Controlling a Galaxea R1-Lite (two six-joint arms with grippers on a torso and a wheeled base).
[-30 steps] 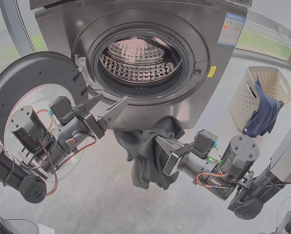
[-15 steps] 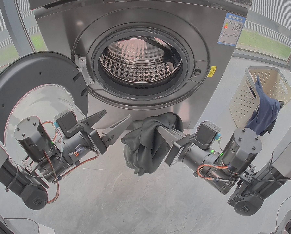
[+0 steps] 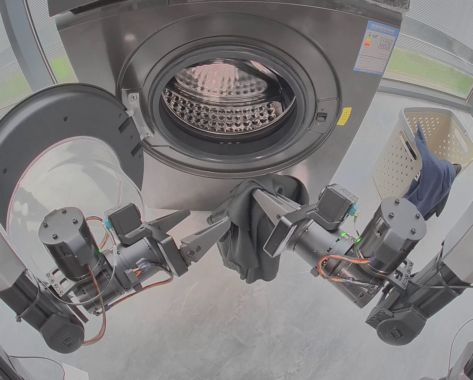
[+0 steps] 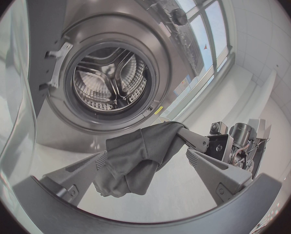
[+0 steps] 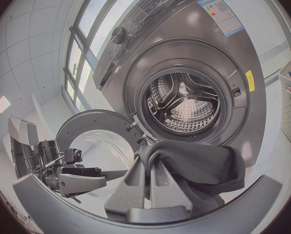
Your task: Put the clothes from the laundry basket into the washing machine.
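A dark grey garment (image 3: 249, 225) hangs in front of the washing machine (image 3: 226, 80), below its open drum (image 3: 223, 104). My right gripper (image 3: 257, 196) is shut on the garment's upper fold; the cloth drapes over the fingers (image 5: 158, 182). My left gripper (image 3: 204, 228) stands open just left of the hanging cloth, its fingers (image 4: 216, 176) spread toward the garment (image 4: 135, 156) without closing on it. At the right, a cream laundry basket (image 3: 431, 149) stands on the floor with blue clothes (image 3: 431, 183) spilling over its rim.
The machine's round door (image 3: 57, 149) is swung open to the left, beside my left arm. Bare grey floor (image 3: 236, 323) lies between the arms and the machine. A window and wall run behind the basket.
My right gripper has lifted the grey garment up and toward the drum opening. My left arm has dropped lower and moved right, its open fingers closing in on the cloth.
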